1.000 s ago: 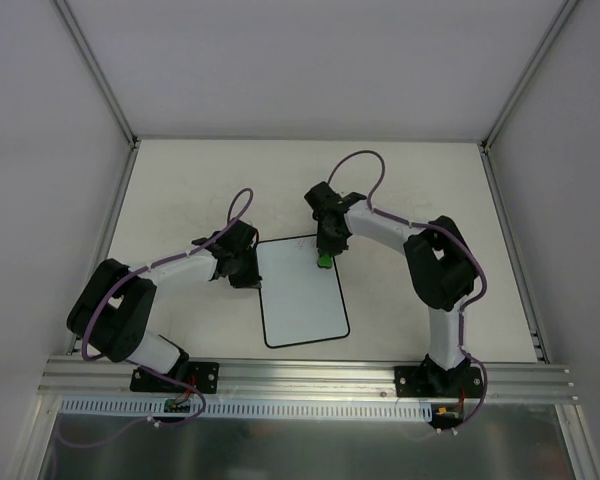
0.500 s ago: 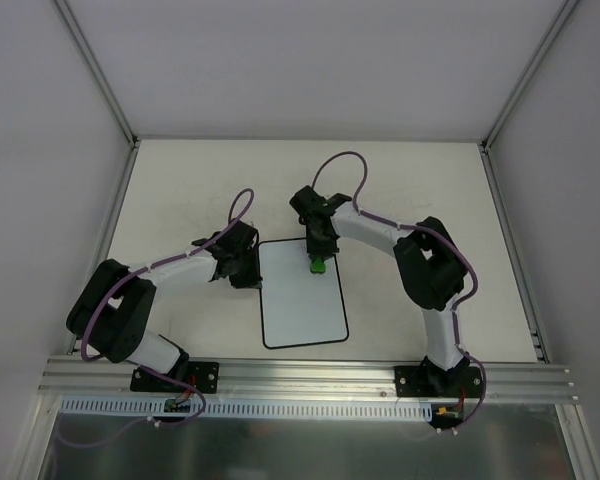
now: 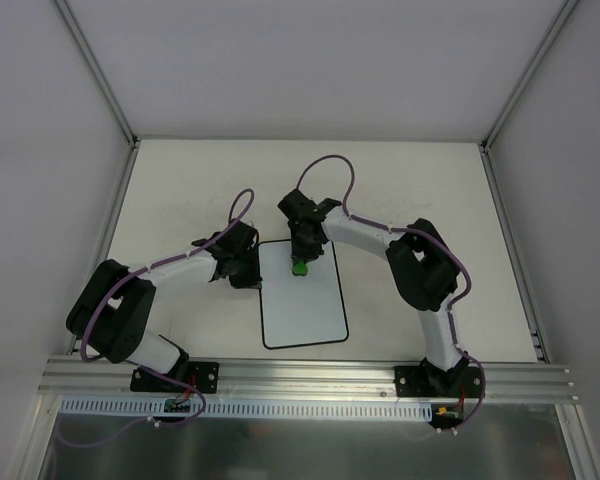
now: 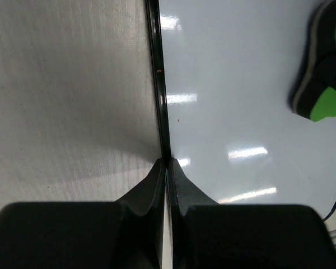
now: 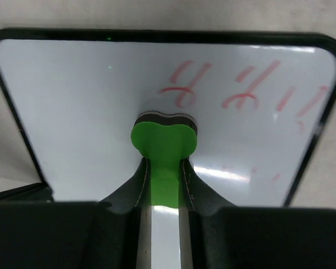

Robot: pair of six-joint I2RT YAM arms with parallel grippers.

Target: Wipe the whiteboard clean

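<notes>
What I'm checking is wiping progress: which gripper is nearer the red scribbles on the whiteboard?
Right. The right gripper holds the green eraser on the whiteboard, just short of the red scribbles. The left gripper pinches the board's left edge, apart from them.

I'm working in a robotics lab cell. Plain white panel walls (image 3: 280,60) and aluminium extrusion posts (image 3: 95,70) box in a cream tabletop (image 3: 410,190). The left arm (image 3: 130,310) and right arm (image 3: 430,270) are bolted to a slotted aluminium rail (image 3: 310,375) at the near edge.
</notes>
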